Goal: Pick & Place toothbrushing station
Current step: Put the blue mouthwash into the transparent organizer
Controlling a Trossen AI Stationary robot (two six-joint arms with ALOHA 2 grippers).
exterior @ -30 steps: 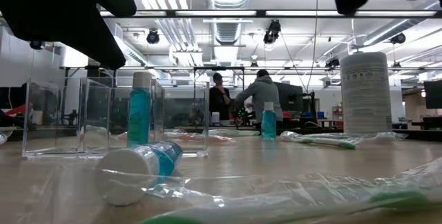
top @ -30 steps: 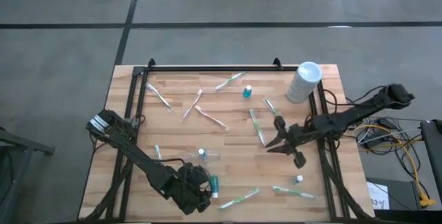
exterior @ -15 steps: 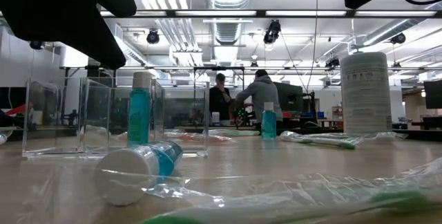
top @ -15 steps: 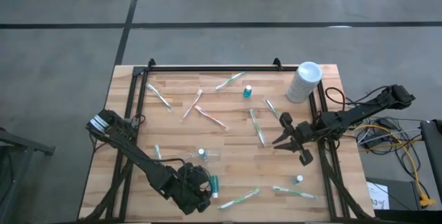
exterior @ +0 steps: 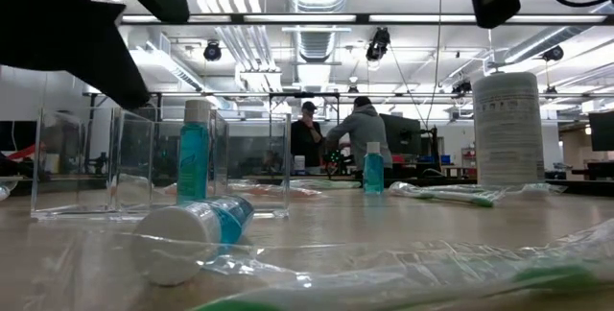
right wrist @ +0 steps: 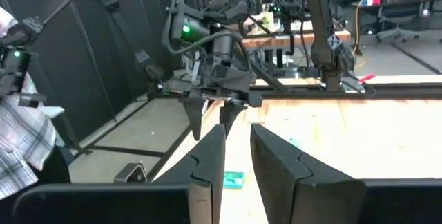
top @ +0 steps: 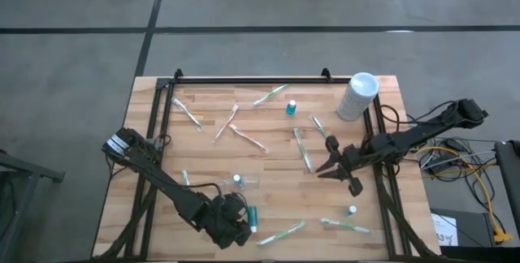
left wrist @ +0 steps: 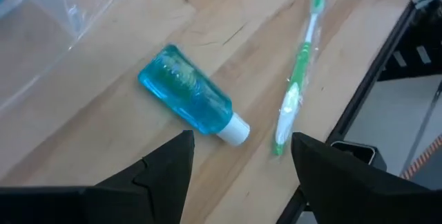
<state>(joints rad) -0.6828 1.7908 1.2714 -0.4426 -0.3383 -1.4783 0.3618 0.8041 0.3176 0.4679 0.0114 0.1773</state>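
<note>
Wooden slats form the table (top: 211, 145), scattered with wrapped toothbrushes and small bottles. A clear plastic organizer box (exterior: 158, 162) stands toward the front left with an upright blue bottle (exterior: 193, 153) in it. The left gripper (top: 236, 229) hangs over the front edge, just beside a small blue mouthwash bottle (left wrist: 192, 103) lying on its side. In the left wrist view that bottle sits ahead of the spread, empty fingers and a little to one side, its long axis running diagonally, white cap toward a wrapped green toothbrush (left wrist: 298, 79) close alongside. The left arm is clearly the nearer one; it would likely have to turn so its fingers straddle the bottle's width. The right gripper (top: 340, 168) waits over the table's right side, fingers apart in the high view, holding nothing.
</note>
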